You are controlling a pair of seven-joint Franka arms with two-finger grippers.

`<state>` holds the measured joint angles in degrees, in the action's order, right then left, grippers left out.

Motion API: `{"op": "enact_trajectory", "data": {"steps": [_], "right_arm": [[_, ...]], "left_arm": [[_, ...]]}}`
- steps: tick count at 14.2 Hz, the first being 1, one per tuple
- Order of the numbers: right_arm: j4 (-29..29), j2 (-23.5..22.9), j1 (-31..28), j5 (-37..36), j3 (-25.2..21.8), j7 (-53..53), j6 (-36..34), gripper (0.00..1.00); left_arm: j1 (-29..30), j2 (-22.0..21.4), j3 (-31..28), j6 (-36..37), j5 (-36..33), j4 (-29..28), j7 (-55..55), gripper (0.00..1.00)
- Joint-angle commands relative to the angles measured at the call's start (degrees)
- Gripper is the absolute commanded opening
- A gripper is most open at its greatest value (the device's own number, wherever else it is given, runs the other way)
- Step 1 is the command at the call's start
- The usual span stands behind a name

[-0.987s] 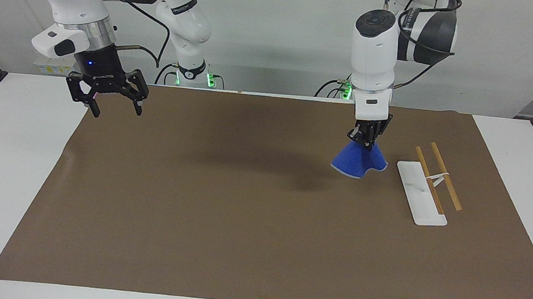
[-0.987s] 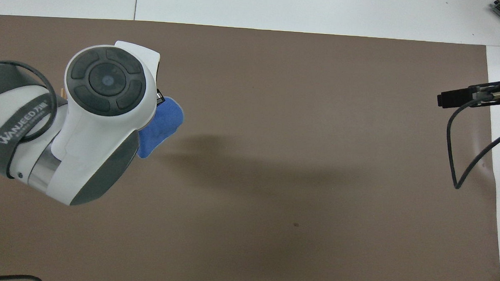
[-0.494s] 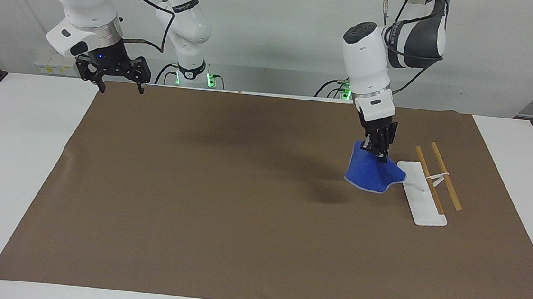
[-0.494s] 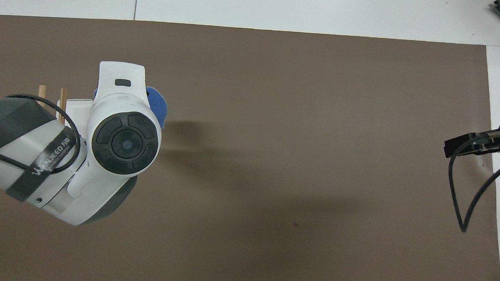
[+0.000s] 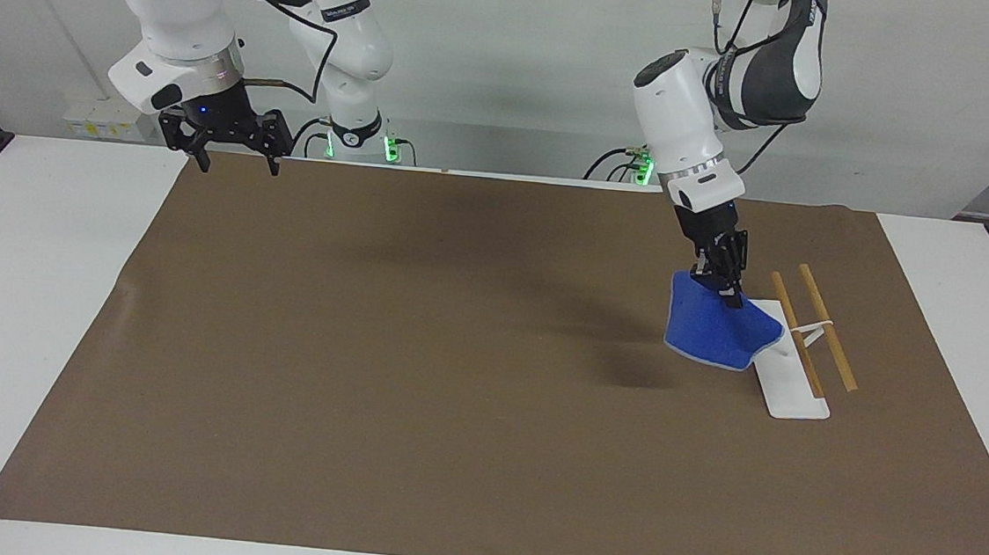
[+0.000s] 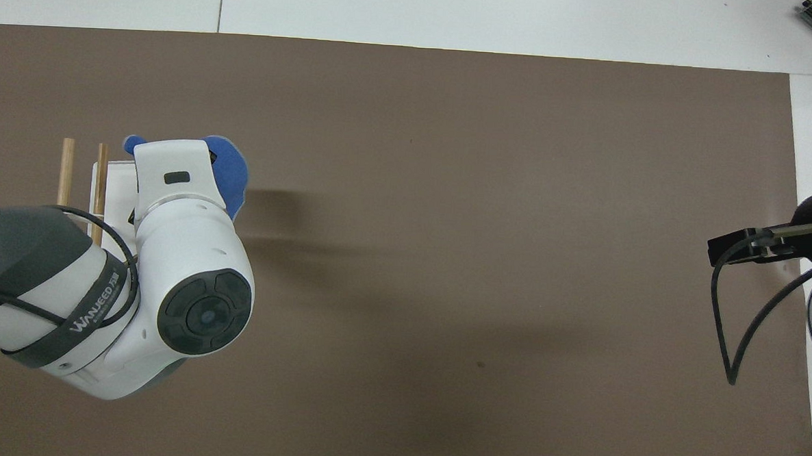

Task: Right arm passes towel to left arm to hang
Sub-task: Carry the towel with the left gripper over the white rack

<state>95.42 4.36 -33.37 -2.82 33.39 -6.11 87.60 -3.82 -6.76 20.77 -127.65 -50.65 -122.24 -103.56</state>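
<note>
holding the towel (image 5: 720,332) over the white rack base (image 5: 790,385), right of frame centre.
left gripper (image 5: 726,284) is clamped on it; right gripper (image 5: 235,151) waits upper left, fingers apart.

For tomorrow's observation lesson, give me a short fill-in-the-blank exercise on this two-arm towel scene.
1. The towel hangs from the ____ gripper.
2. The towel's colour is ____.
3. The right gripper, holding nothing, has its fingers ____.
4. The rack's white base carries two ____ rods.

Missing words: left; blue; open; wooden
</note>
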Motion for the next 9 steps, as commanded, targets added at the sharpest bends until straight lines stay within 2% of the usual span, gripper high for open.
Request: {"op": "enact_trajectory", "data": {"steps": [1,6,9], "right_arm": [[1.44,1.44,-0.21,1.59,-1.30,0.14,0.47,1.00],[1.17,1.35,-0.12,1.50,-1.31,-0.13,0.91,1.00],[1.17,1.35,-0.12,1.50,-1.39,-0.13,0.91,1.00]], "left_arm": [[1.00,-3.70,-1.17,-4.27,-3.66,-4.50,-5.32,0.00],[1.45,-3.96,-7.66,-14.18,-12.80,-7.57,-18.50,0.00],[1.53,-3.96,-11.70,-21.65,-14.30,-9.32,-20.01,0.00]]}}
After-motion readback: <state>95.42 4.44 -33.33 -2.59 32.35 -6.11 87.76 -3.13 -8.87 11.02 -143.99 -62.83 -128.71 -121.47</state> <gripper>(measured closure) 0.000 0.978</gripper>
